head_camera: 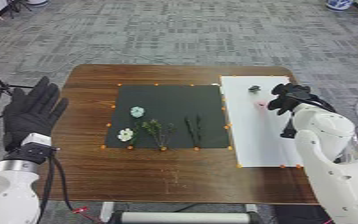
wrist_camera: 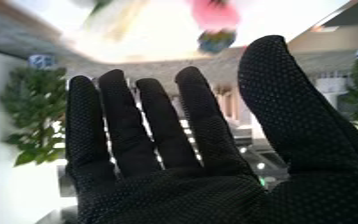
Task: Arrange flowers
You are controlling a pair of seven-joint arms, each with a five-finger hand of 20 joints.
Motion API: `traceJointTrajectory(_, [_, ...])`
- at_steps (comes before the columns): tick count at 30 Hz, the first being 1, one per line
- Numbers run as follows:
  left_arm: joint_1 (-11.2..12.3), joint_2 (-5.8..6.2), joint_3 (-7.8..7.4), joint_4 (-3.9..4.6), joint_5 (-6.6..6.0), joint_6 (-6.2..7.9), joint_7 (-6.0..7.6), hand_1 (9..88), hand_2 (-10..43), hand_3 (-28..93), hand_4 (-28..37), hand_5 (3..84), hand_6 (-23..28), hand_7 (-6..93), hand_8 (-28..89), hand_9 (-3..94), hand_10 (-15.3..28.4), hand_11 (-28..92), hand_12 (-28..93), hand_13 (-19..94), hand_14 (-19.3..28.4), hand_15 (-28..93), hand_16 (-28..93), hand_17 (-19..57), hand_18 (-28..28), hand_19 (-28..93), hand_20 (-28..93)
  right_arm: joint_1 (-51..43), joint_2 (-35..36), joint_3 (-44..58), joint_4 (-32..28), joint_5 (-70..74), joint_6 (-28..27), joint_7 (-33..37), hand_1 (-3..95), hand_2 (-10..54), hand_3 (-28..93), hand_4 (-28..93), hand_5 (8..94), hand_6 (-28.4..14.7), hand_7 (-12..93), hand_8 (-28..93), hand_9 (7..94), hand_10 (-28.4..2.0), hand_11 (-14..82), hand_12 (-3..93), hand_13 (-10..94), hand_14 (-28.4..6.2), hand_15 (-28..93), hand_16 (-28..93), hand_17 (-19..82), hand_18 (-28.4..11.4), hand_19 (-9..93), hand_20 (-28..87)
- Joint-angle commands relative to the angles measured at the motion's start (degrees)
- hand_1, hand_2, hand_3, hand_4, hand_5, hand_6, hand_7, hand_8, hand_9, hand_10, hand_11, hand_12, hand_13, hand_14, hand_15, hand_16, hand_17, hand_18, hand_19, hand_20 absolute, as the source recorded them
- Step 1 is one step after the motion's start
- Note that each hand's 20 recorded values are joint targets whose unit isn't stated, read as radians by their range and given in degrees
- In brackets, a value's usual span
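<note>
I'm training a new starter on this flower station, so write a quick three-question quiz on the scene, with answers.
1. True or false: the pink flower lies on the dark mat.
2. Fill in the colour: of the two blossoms at the mat's left side, the ____ one lies nearer the robot than the pale blue flower.
3. Choose one: the right hand has its fingers
A) curled into a fist
B) straight
C) pinching a stem

Key: 1 false; 2 white; 3 B
</note>
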Motion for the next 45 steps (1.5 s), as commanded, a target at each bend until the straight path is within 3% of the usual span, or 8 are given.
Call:
traceJointTrajectory(1, [0.6, 0.26, -0.11, -0.57, -0.35, 0.01, 0.39, 27.0, 17.4, 60, -28.3, 37.4, 7.3, 7.1, -9, 29.6, 12.1, 14, 4, 17, 6.8, 9, -9, -7.2, 10.3, 32, 2, -1.3, 5.0, 5.4, -0.8, 2.7, -3.8, 3.9, 32.3, -0.3, 80, -27, 42.2, -6.7, 8, -11, 35.3, -15.7, 9.6, 8.1, 26, -18.5, 34, 4, 9, -21.4, 67, 3])
traceJointTrajectory(11, [-2.1, 3.19, 0.05, 0.48, -0.76, 0.46, -0.06, 27.0, 17.3, 61, -28.3, 36.9, 7.2, 7.2, -9, 27.9, 12.0, 13, 4, 16, 7.0, 8, -8, -7.1, 10.4, 32, 2, -5.0, 5.5, 8.1, -0.2, 5.1, -6.2, 6.7, 29.9, -8.6, 78, -27, 43.3, -11.3, 5, -10, 37.0, -20.8, 7.0, 9.0, 25, -19.8, 33, 6, 8, -22.1, 66, 4])
traceJointTrajectory(14, [-1.9, 3.46, -0.58, -0.06, -0.87, 1.05, -0.45, 26.9, 17.3, 61, -28.3, 36.7, 7.1, 7.3, -9, 27.6, 11.9, 13, 5, 16, 6.9, 8, -8, -7.1, 10.4, 32, 2, -5.6, 4.7, 7.6, 0.8, 5.8, -3.0, 5.9, 30.6, -9.5, 76, -28, 43.8, -11.7, 5, -10, 37.8, -19.5, 7.5, 9.0, 27, -19.2, 32, 6, 9, -22.3, 66, 5])
traceJointTrajectory(16, [-1.7, 3.57, -0.52, -0.95, -1.44, 3.97, 0.09, 27.0, 17.3, 61, -28.3, 36.7, 7.1, 7.4, -9, 27.3, 11.9, 13, 5, 16, 6.9, 8, -8, -7.1, 10.4, 32, 2, -4.8, 4.0, 6.4, 2.1, 3.9, -2.7, 5.1, 31.1, -9.5, 75, -28, 45.3, -11.8, 5, -10, 39.8, -18.4, 8.3, 9.1, 29, -18.4, 33, 7, 11, -22.4, 67, 6])
traceJointTrajectory(21, [-1.9, 3.01, -0.21, -0.80, -1.77, 2.79, -0.06, 26.6, 17.2, 61, -28.3, 36.6, 7.3, 7.5, -9, 26.0, 11.7, 13, 5, 16, 7.2, 8, -7, -7.2, 10.5, 32, 2, -4.5, 3.4, 5.3, 3.9, 2.4, -2.7, 4.1, 34.9, -9.5, 71, -28, 46.9, -10.8, 6, -11, 42.2, -16.2, 9.3, 9.0, 33, -17.0, 35, 8, 12, -22.9, 69, 8])
traceJointTrajectory(24, [-1.8, 2.76, -0.24, -1.58, -1.59, 5.16, -1.56, 26.8, 17.3, 61, -28.3, 36.7, 7.4, 7.6, -9, 25.9, 11.7, 13, 5, 17, 7.5, 8, -7, -7.3, 10.7, 32, 2, -4.7, 3.2, 4.3, 4.9, 2.0, 0.3, 4.9, 37.2, -9.5, 73, -28, 47.6, -8.1, 8, -12, 43.7, -14.4, 10.3, 9.0, 34, -16.1, 35, 8, 13, -22.8, 69, 9])
traceJointTrajectory(35, [-1.2, 2.19, -0.56, -1.41, -1.41, 3.35, -1.65, 26.3, 18.0, 62, -28.3, 37.0, 7.6, 7.8, -9, 26.6, 12.2, 14, 4, 17, 8.2, 9, -7, -8.0, 11.7, 34, 2, -6.3, 3.2, 2.8, 6.2, -2.1, 7.5, 5.3, 51.8, -9.5, 78, -28, 60.1, -2.2, 14, -14, 63.4, -11.9, 18.6, 14.5, 50, -11.7, 44, 12, 20, -22.0, 75, 11])
traceJointTrajectory(45, [-0.7, 1.66, -1.18, -1.21, -1.35, 2.14, -1.83, 25.9, 17.9, 62, -28.3, 37.0, 7.7, 7.7, -9, 27.0, 12.4, 14, 4, 18, 9.3, 10, -7, -8.2, 12.0, 35, 2, -8.2, 3.5, 1.6, 5.9, -3.6, 17.3, 3.9, 60.8, -9.5, 67, -28, 74.0, 0.7, 32, -4, 81.5, -7.7, 17.9, 46.6, 62, -5.7, 39, 36, 24, -20.9, 72, 20])
